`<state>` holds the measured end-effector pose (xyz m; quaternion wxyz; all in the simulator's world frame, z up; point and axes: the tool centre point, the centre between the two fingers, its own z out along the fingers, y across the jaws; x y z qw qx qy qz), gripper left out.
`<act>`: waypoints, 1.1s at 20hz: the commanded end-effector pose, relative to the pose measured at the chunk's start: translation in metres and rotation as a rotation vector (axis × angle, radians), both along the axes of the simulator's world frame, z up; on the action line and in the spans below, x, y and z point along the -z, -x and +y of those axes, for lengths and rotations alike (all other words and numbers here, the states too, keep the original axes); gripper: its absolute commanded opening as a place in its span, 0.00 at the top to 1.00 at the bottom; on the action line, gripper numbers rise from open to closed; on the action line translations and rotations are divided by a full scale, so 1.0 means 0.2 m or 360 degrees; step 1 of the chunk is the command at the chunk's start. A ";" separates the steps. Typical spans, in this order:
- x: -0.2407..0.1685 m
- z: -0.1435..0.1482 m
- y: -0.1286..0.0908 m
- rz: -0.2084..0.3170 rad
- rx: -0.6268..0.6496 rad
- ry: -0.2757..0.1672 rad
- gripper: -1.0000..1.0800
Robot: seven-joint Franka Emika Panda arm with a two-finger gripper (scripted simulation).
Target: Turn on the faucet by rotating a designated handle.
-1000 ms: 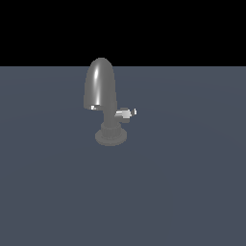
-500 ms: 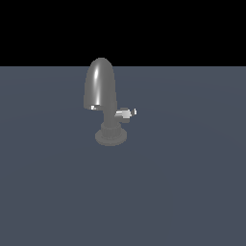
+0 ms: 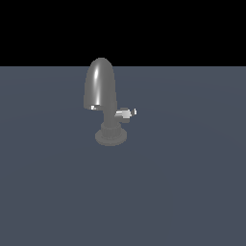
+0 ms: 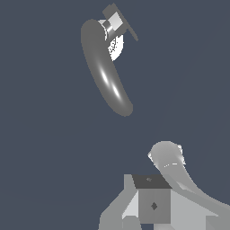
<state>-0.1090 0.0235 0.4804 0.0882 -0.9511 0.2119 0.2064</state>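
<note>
Slate-blue bench (image 3: 182,192) fills the lower part of the exterior view, unchanged from a second ago; nothing has moved. I see the dark grey faucet (image 3: 101,91) standing a little left of centre, and its handle (image 3: 126,113) sticking out toward the exterior view's right, where it was before. My arm is absent from that view. On the wrist view the faucet (image 4: 105,72) sits well apart from the gripper (image 4: 152,202); I cannot tell how the jaws stand. I judge the turn not yet begun.

Flat slate-blue floor (image 3: 192,192), dark grey faucet (image 3: 101,91) standing upright on it
</note>
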 end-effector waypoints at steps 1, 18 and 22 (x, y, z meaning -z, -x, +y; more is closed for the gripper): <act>0.03 0.00 -0.07 0.0073 0.0065 -0.0034 1.00; 0.35 -0.08 -0.47 0.0601 0.0532 -0.0288 1.00; 0.46 -0.12 -0.56 0.0742 0.0657 -0.0357 1.00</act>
